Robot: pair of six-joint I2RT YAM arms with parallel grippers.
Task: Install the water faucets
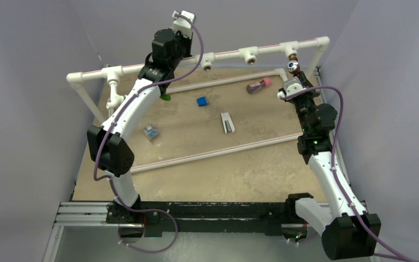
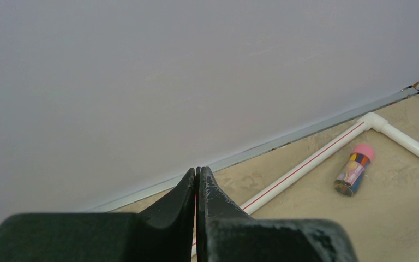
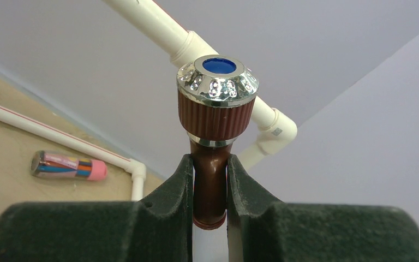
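The right hand (image 3: 209, 188) pinches the reddish-brown faucet (image 3: 216, 112) by the pipe frame (image 3: 147, 22), at the far right corner of the tabletop (image 1: 240, 174). The left hand (image 2: 197, 183) is pressed together, empty.

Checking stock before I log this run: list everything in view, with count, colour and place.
reddish-brown faucet: one, brown with chrome-and-blue cap, frame's right rear corner.
green faucet: one, green, on table, partly under left arm.
pipe frame: one, white, around the table.
pink-capped cylinder: one, brownish, lying rear right.
blue block: one, blue, table centre.
white-and-grey piece: one, near centre.
small bluish item: one, left of centre.
left end effector: one, black, shut, empty, above frame's rear.
right end effector: one, black, shut on the reddish-brown faucet.
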